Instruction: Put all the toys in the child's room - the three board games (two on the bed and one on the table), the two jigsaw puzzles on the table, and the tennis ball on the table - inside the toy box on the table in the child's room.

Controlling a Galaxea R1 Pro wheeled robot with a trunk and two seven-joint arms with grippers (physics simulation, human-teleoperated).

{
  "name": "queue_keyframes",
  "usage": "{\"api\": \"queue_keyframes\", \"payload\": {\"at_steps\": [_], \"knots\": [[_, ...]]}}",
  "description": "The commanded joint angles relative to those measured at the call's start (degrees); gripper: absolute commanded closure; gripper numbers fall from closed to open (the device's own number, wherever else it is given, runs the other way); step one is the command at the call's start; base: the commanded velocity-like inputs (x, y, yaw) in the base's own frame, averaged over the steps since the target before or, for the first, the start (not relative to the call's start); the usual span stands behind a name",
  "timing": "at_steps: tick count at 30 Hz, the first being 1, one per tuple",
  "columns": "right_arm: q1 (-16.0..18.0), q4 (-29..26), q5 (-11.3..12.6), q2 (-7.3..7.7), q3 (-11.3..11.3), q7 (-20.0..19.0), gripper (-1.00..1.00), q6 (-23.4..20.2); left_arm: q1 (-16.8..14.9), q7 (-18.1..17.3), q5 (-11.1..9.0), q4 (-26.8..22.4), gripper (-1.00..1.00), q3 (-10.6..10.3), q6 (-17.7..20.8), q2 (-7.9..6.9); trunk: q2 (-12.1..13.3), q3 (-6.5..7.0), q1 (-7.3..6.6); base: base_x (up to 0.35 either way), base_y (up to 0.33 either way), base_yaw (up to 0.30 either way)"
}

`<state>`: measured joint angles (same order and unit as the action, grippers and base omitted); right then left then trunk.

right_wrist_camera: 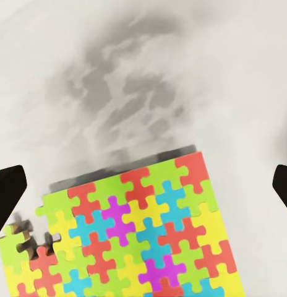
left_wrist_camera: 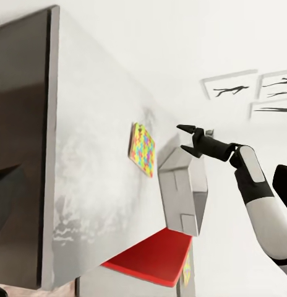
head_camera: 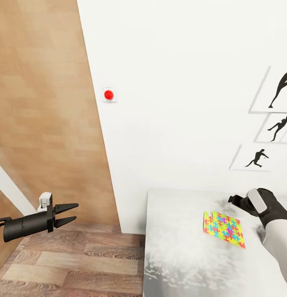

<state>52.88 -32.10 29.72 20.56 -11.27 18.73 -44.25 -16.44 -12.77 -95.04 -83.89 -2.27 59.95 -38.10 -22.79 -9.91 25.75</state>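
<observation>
Table: one jigsaw puzzle. Right gripper above it, spread; left gripper spread, empty.

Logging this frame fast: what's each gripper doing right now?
Left gripper: open, holding nothing, out over the floor.
Right gripper: open, empty, above the jigsaw puzzle on the table.
</observation>
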Motion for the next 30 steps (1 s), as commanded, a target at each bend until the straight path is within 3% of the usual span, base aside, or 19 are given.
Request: {"api": "queue_keyframes", "payload": {"at_steps": [1,14,30], "knots": [[0.0,-0.1,0.6,0.01,-0.1,0.5,-1.0,-0.2,-0.1,-0.6,0.5,0.0,-1.0,-0.1,0.0,-0.05,-0.1,-0.22,0.03,0.0,0.0,0.0],[0.0,0.2,0.7,0.98,-0.1,0.5,-1.0,-0.1,-0.1,-0.5,0.5,0.0,-1.0,-0.2,0.0,0.03,-0.1,-1.42,0.03,0.063,-0.057,0.0],[0.0,0.2,0.7,1.0,-0.1,0.5,-1.0,-0.1,-0.1,-0.5,0.6,0.0,-1.0,-0.2,0.0,0.05,-0.1,-2.89,0.03,0.005,-0.005,0.0]]}}
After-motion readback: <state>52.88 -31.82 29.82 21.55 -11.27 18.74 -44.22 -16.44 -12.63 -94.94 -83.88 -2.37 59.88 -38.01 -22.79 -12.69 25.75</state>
